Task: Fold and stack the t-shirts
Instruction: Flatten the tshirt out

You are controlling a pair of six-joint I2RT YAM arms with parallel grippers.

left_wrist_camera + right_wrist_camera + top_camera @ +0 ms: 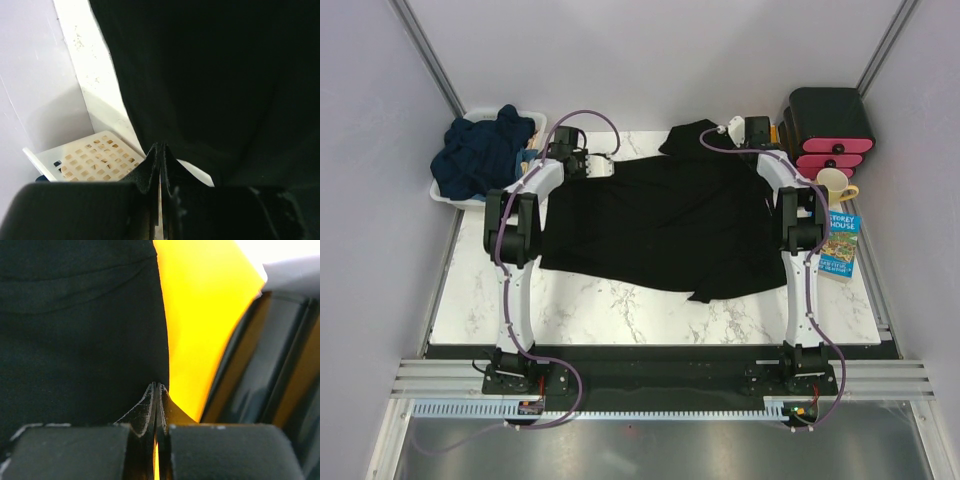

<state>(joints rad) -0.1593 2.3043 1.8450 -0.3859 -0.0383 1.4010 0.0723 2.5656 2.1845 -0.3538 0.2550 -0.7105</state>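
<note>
"Both pincers shut?"
"Yes: the left gripper (160, 156) and right gripper (157, 392) each pinched the far edge of the limp, matte black t-shirt (670, 220), spread over the veined marble table (620, 310). Crumpled navy t-shirts (480, 155) lay at ten o'clock in a perforated white basket (448, 198)."

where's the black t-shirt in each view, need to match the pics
Top external: black t-shirt spread over the middle of the table.
Left wrist: black t-shirt fills top and right, reaching the left claw.
Right wrist: black t-shirt fills the left half.
Shared landmark: white basket, far left from above, lower left in left wrist.
</note>
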